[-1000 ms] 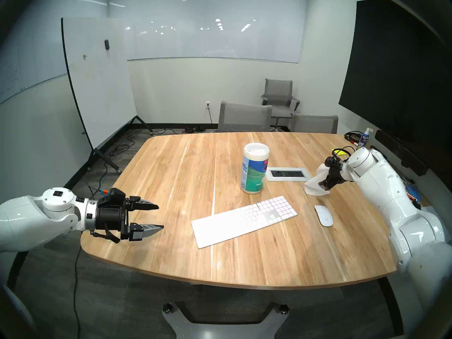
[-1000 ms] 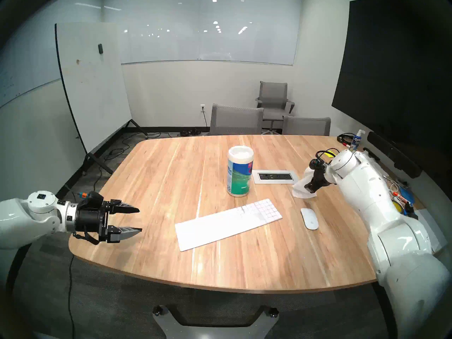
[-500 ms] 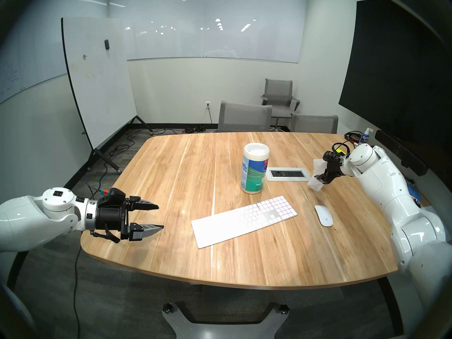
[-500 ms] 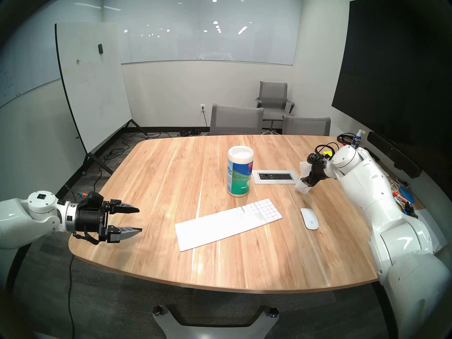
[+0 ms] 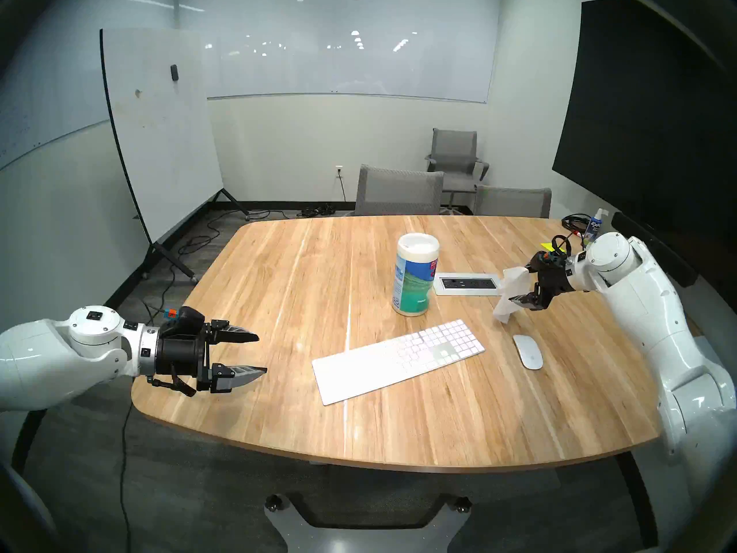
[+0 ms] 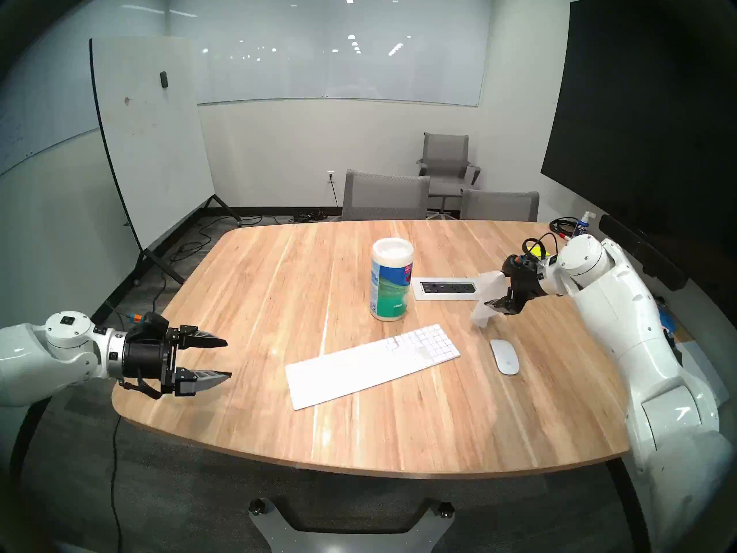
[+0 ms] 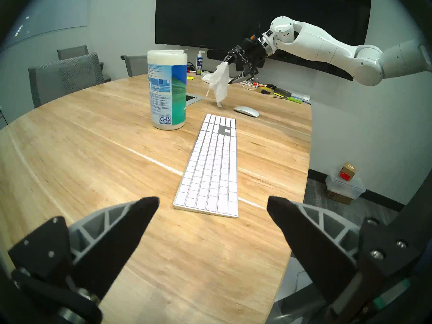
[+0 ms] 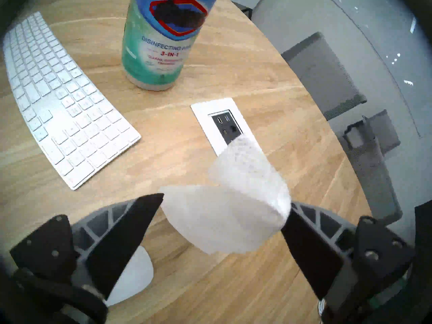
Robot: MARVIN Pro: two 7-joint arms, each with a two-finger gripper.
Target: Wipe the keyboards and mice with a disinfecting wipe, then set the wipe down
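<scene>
R gripper [image 5: 520,287] jaws wide apart, wipe [image 5: 508,297] stuck to far finger, dangling above mouse [image 5: 527,351]. L gripper [image 5: 258,354] agape, empty. Wipes canister [image 5: 414,279] lidded, contents hidden, behind keyboard [image 5: 399,360].

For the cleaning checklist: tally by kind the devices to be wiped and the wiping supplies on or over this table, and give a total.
Keyboard: 1
Mouse: 1
Wipes canister: 1
Loose wipe: 1
Total: 4
</scene>
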